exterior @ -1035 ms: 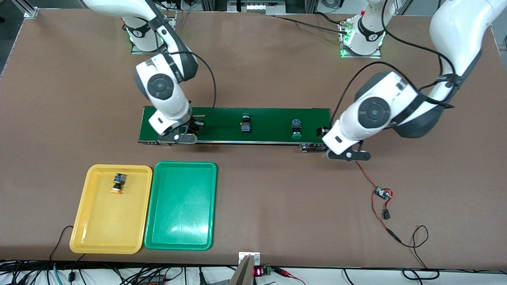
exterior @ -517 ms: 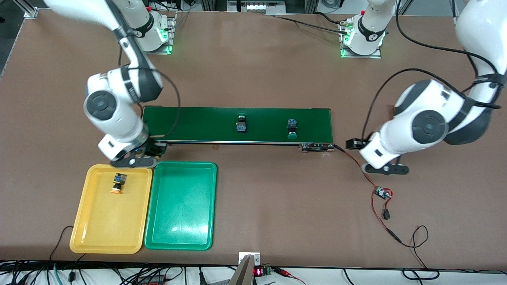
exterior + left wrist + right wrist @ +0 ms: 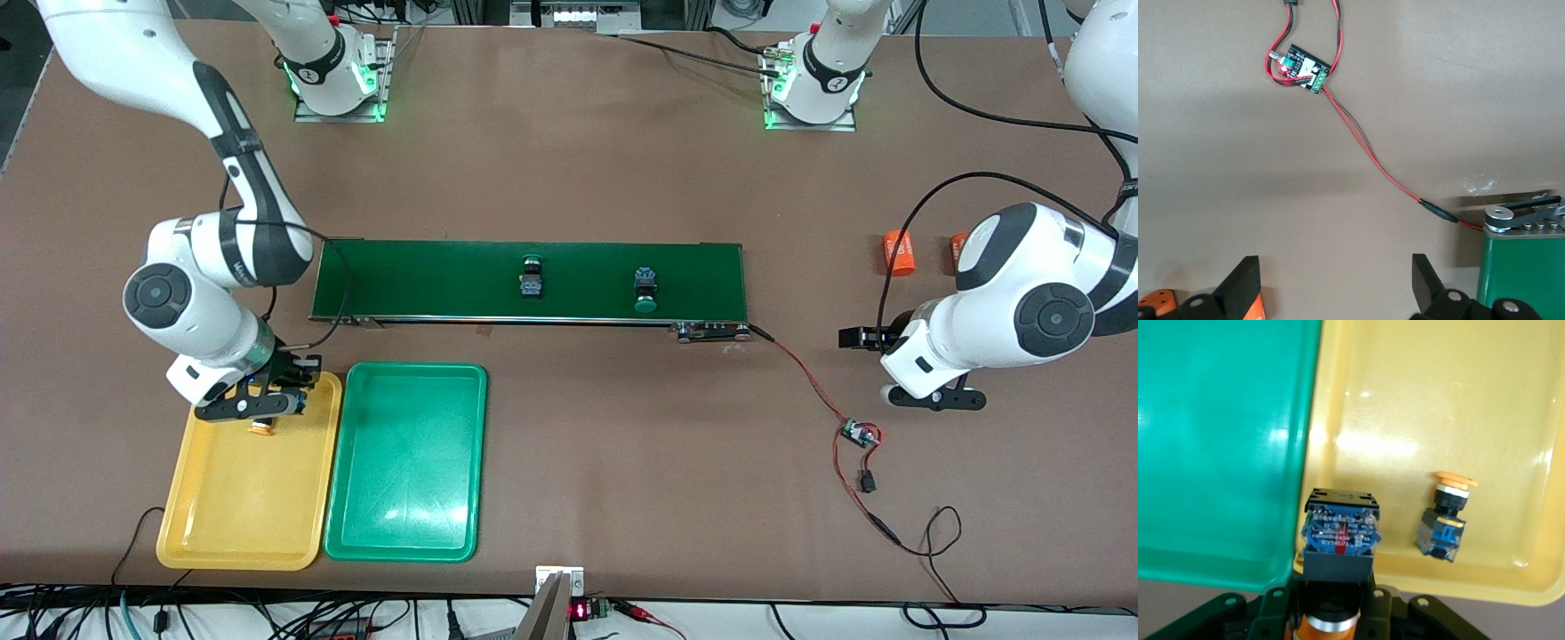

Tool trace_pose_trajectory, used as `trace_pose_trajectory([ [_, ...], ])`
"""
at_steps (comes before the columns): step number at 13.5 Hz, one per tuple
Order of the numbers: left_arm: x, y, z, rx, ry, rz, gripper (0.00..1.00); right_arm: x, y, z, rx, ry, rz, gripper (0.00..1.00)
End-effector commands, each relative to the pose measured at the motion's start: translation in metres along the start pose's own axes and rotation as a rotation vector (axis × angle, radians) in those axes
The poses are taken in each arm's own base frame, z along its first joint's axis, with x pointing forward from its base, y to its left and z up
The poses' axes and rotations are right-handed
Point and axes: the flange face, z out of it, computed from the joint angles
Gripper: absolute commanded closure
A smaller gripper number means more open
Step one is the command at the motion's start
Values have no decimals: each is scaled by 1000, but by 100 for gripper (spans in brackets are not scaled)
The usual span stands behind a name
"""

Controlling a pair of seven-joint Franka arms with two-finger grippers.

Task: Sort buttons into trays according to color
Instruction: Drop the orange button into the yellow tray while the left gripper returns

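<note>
a yellow-capped button point(image 3: 1337, 550) sits clenched in the right hand point(image 3: 252, 402), hanging over the yellow tray point(image 3: 204, 524) at the corner nearest the belt and close to the green tray point(image 3: 404, 533). a second yellow-capped button point(image 3: 1445, 520) already lies on its side in the yellow tray, just beside the spot below the hand. two green-capped buttons, one point(image 3: 532, 276) and another point(image 3: 645, 291), rest on the dark green conveyor belt point(image 3: 427, 276), well apart from both trays. the step in hand looks like the drop of the second yellow piece; the next move calls for lowering it clear of its twin and letting go, with about half the sort then done. the right arm bends down steeply from its base, wrist over the tray. the left hand point(image 3: 1331, 287), fingers spread wide and empty, waits over bare surface near a small circuit board point(image 3: 859, 434) and an orange cylinder point(image 3: 899, 252).
</note>
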Motion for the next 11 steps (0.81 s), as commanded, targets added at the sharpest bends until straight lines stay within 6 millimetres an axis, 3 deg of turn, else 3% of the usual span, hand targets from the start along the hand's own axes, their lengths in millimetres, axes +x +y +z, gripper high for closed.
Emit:
trace_pose_trajectory([
  [1,1,-18,-7,33,9,44,0,10,13,21,11,12,-2,78],
  [4,-1,-47,-2,18,4,79,0,10,29,57,16,34,7,78],
  [5,-2,-43,-2,57,-5,112,0,8,35,65,17,33,-8,77],
  [7,-7,-62,3,118,-46,108,0,9,37,68,18,39,-8,73],
  [8,-7,-86,19,83,-76,95,0,9,37,68,18,39,-8,59],
  [9,-12,-103,37,43,-87,82,0,9,37,68,18,39,-9,38],
  [10,-22,-115,49,59,-69,84,0,9,36,67,18,40,-12,0],
  [11,-40,-118,70,72,-55,94,0,10,36,62,15,50,-36,0],
])
